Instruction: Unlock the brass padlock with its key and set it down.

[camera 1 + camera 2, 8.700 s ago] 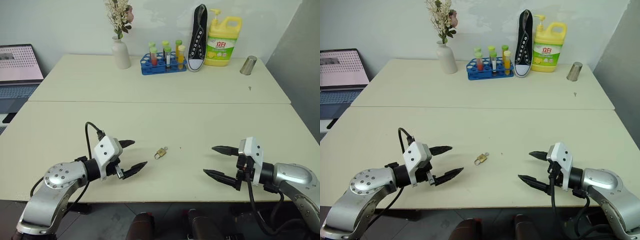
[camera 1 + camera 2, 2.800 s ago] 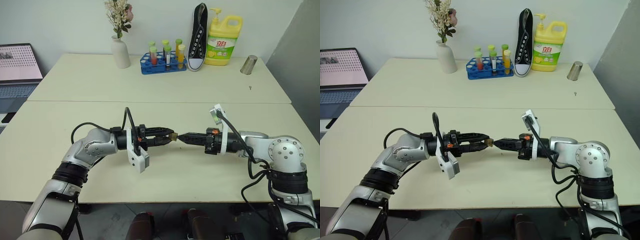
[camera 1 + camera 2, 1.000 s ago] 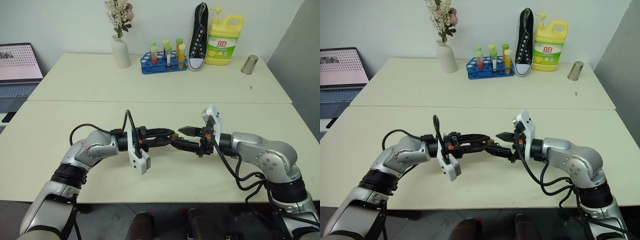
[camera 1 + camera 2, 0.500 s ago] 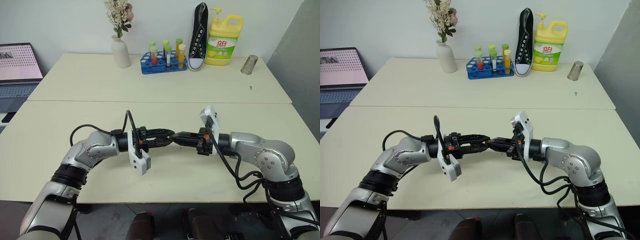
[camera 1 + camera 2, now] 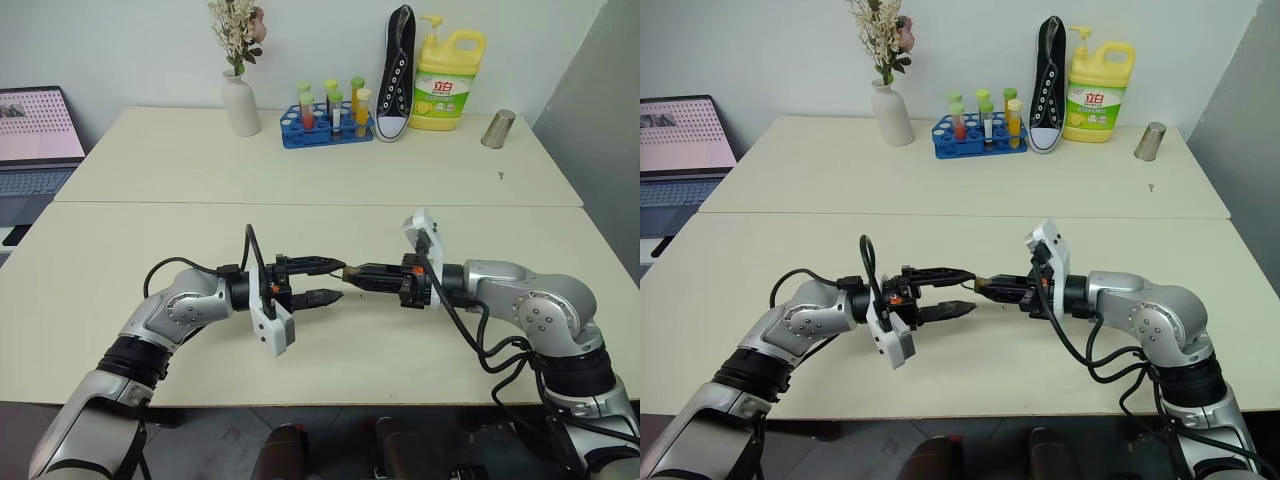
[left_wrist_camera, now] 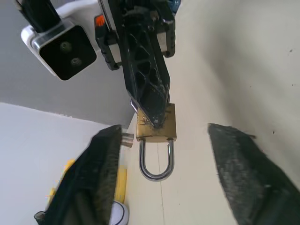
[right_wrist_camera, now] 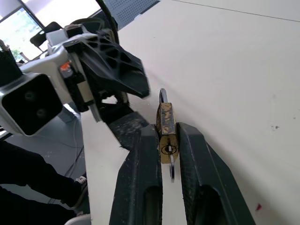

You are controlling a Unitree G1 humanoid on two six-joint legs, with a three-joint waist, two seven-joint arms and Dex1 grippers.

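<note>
The yellow detergent bottle [image 5: 448, 80] at the back of the table [image 5: 150, 240] is carrying a green label with red characters too small to read; the laptop screen [image 5: 38, 123] at the far left is showing rows of tiny marks, also unreadable. Above the near table, the right gripper [image 7: 162, 140] is pinching the brass padlock [image 7: 166, 132] by its body between closed fingers, the shackle pointing toward the left gripper [image 5: 335, 280] and the key [image 7: 171, 165] sticking out of the keyhole on the side facing the right wrist. In the left wrist view the padlock [image 6: 156, 124] is hanging at the tip of the right fingers, its shackle [image 6: 155, 160] looking seated in the body. Half a second ago the left fingers were closed at the padlock; now they are standing spread apart, one above and one below, clear of the lock, and the padlock is resting in the right gripper alone. A second ago the right fingers were still parted.
</note>
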